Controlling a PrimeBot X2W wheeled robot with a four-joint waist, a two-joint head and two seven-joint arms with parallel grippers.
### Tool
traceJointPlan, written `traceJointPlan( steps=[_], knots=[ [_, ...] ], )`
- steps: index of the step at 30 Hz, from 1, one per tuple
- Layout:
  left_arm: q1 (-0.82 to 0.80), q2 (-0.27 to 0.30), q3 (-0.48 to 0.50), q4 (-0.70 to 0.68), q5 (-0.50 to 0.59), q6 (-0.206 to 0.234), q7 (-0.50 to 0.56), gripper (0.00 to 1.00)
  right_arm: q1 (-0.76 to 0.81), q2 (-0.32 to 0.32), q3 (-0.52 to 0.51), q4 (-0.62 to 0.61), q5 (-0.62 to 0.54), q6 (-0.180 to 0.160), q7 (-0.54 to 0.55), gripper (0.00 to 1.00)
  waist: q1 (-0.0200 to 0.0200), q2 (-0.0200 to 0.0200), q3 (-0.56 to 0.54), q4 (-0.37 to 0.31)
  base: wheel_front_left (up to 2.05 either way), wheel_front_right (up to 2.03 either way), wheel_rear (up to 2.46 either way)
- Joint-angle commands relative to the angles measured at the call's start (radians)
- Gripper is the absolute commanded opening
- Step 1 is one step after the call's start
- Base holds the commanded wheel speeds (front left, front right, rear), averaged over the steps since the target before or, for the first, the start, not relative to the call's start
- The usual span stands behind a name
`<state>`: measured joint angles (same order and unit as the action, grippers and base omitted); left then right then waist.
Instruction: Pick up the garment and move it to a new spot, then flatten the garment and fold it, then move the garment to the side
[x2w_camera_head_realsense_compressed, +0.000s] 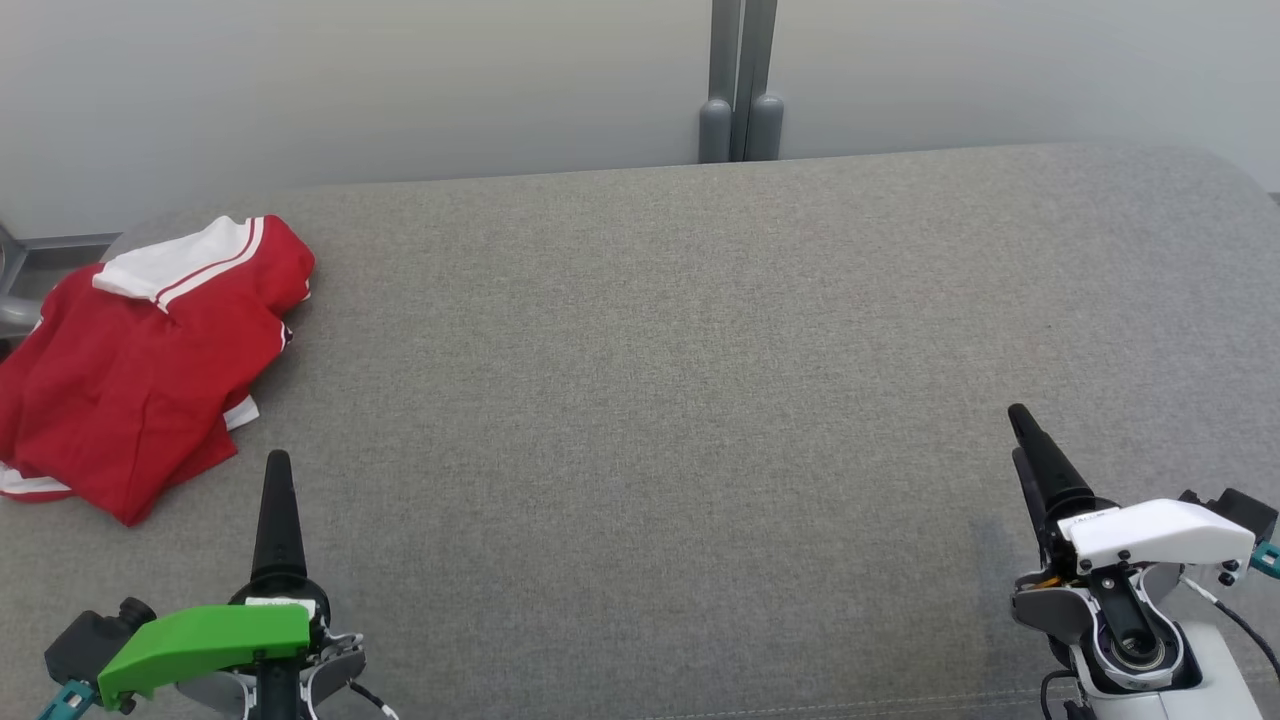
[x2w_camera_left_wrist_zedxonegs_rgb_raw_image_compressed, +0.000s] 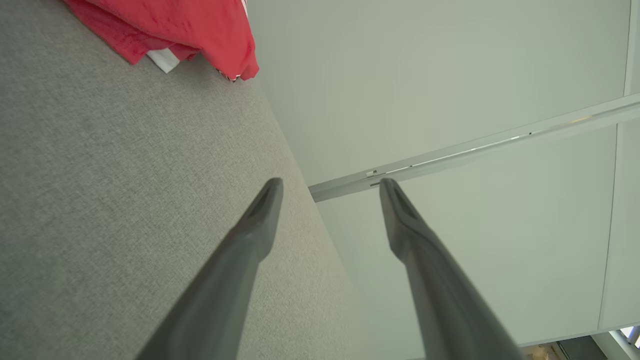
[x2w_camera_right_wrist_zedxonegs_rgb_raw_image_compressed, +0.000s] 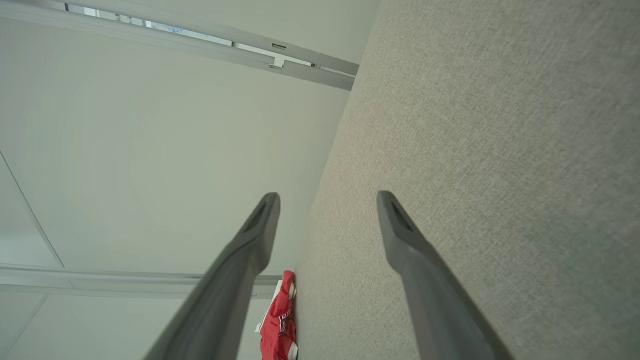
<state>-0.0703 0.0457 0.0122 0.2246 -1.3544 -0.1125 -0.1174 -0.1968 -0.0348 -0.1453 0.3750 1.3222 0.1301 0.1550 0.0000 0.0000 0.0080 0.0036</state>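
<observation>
The garment (x2w_camera_head_realsense_compressed: 140, 370) lies crumpled at frame left, so all looks still to be done; left gripper (x2w_camera_left_wrist_zedxonegs_rgb_raw_image_compressed: 331, 183) and right gripper (x2w_camera_right_wrist_zedxonegs_rgb_raw_image_compressed: 327, 195) gape empty.

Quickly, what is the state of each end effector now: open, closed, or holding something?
Left end effector: open, holding nothing.
Right end effector: open, holding nothing.
</observation>
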Motion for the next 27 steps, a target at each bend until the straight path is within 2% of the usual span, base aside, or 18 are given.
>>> traceJointPlan(
  steps=[1,17,27],
  knots=[
    [-0.003,0.003,0.004,-0.03,0.055,0.011,-0.009,1.0,-0.012,-0.009,0.011,-0.028,-0.054,0.0,-0.017,1.0,0.0,0.0,0.0,0.0,0.0,0.0,0.0],
    [0.027,0.019,-0.027,-0.082,0.472,0.084,-0.04,1.0,0.003,-0.011,0.08,-0.094,-0.467,0.0,-0.109,1.0,0.0,0.0,-0.004,0.005,0.0,0.0,0.0],
    [0.039,0.034,-0.042,-0.09,0.625,0.124,-0.058,1.0,0.003,-0.012,0.117,-0.091,-0.669,0.0,-0.159,1.0,0.0,0.0,-0.008,0.007,0.0,0.0,0.0]
  ],
)
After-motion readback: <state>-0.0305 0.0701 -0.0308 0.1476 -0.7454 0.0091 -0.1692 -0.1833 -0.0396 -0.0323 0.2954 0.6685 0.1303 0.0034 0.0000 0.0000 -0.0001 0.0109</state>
